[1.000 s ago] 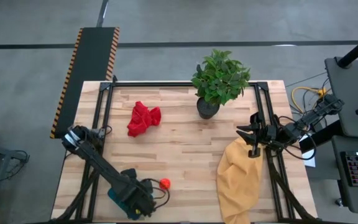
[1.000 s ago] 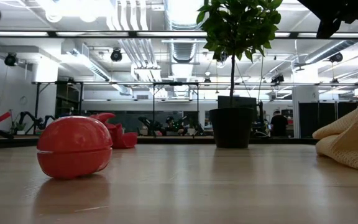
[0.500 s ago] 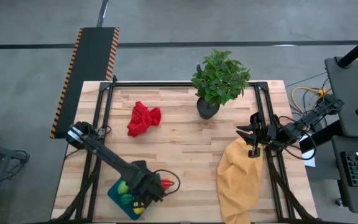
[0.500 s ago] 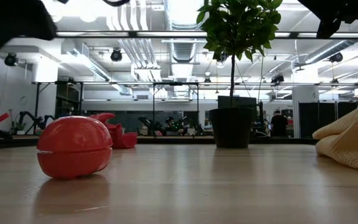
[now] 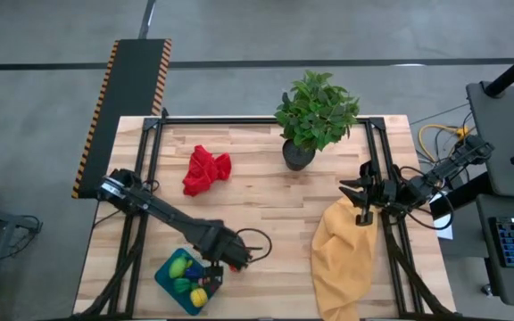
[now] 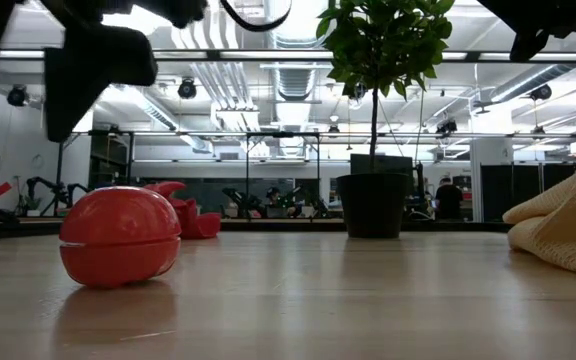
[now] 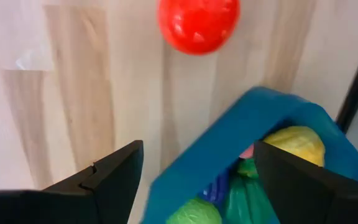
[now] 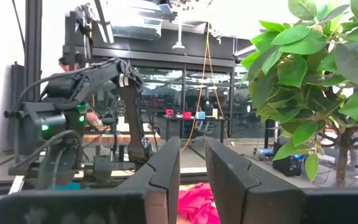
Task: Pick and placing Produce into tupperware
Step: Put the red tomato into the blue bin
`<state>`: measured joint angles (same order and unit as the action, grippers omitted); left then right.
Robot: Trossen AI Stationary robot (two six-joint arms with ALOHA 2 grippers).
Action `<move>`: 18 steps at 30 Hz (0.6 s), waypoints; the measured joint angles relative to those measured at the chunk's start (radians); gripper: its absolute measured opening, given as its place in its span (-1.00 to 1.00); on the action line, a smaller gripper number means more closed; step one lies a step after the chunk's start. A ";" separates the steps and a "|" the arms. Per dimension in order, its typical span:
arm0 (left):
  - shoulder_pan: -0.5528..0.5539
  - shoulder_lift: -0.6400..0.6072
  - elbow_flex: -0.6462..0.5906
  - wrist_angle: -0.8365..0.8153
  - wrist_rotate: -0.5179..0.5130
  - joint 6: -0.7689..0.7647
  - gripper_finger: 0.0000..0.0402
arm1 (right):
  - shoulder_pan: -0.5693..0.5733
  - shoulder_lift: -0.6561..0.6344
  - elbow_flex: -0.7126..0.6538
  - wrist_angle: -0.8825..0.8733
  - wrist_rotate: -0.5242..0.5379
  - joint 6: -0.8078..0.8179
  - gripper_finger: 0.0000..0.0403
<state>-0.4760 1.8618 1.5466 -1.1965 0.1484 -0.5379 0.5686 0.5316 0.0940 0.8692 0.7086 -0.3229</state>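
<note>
The red toy tomato (image 6: 118,235) (image 7: 197,23) rests on its underside on the bare wood near the table's near edge. The teal tupperware (image 5: 169,283) (image 7: 253,118) sits to its left, holding green (image 5: 178,266), yellow (image 7: 297,142) and other small pieces. My left gripper (image 5: 232,257) (image 7: 197,186) is open and hovers over the tupperware's right corner, just short of the tomato, touching nothing. My right gripper (image 5: 357,201) (image 8: 192,174) waits at the table's right side, above the mustard cloth, with a narrow gap between its fingers.
A red cloth (image 5: 206,169) lies far left of centre. A potted plant (image 5: 315,116) stands at the far edge. The mustard-yellow cloth (image 5: 342,254) hangs over the near right edge. Bare wood lies between the tomato and the mustard cloth.
My left gripper has moved from above the tupperware toward the table's right and far side, toward the red tomato, uncovering the pieces in the tupperware. Its dark shape has come into the low view above the tomato. The tomato has stayed in place.
</note>
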 joint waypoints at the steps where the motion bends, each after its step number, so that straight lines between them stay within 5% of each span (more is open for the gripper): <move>1: 0.007 0.000 -0.001 0.001 -0.005 0.008 0.45 | 0.000 0.000 0.000 0.000 0.000 -0.001 -0.66; 12: 0.052 0.044 -0.003 0.094 -0.009 0.027 0.96 | 0.000 0.000 0.000 0.000 0.000 -0.024 -0.66; 18: 0.052 0.057 -0.003 0.164 0.026 0.030 0.96 | 0.000 0.000 0.000 -0.014 0.000 -0.018 -0.66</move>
<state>-0.4243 1.9188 1.5440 -1.0321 0.1740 -0.5082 0.5686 0.5316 0.0940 0.8550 0.7086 -0.3412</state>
